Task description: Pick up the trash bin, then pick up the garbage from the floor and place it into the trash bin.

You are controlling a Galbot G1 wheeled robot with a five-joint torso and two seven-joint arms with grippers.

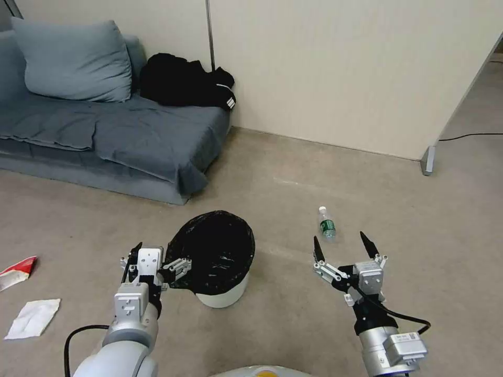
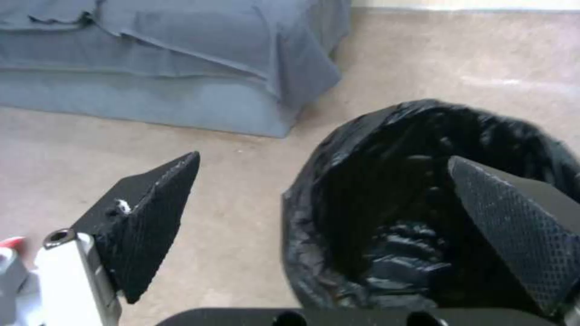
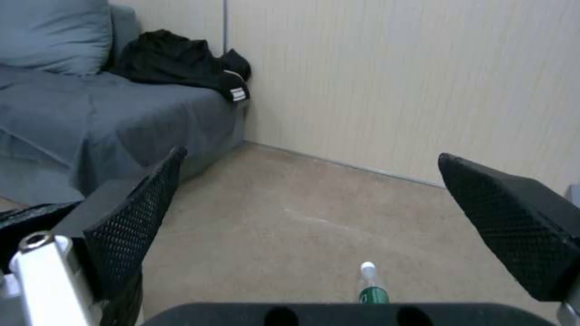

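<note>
The trash bin (image 1: 222, 262) stands on the floor just ahead of me, its bag-covered rim between the spread fingers of my left hand (image 1: 157, 260), one finger inside, one outside, nothing clamped. My left arm reaches low and forward. My right hand (image 1: 346, 248) hovers released near the bottle (image 1: 327, 223).

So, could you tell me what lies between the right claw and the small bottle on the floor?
Nothing: in the head view, bare floor separates the open right claw from the bottle lying just beyond it.
</note>
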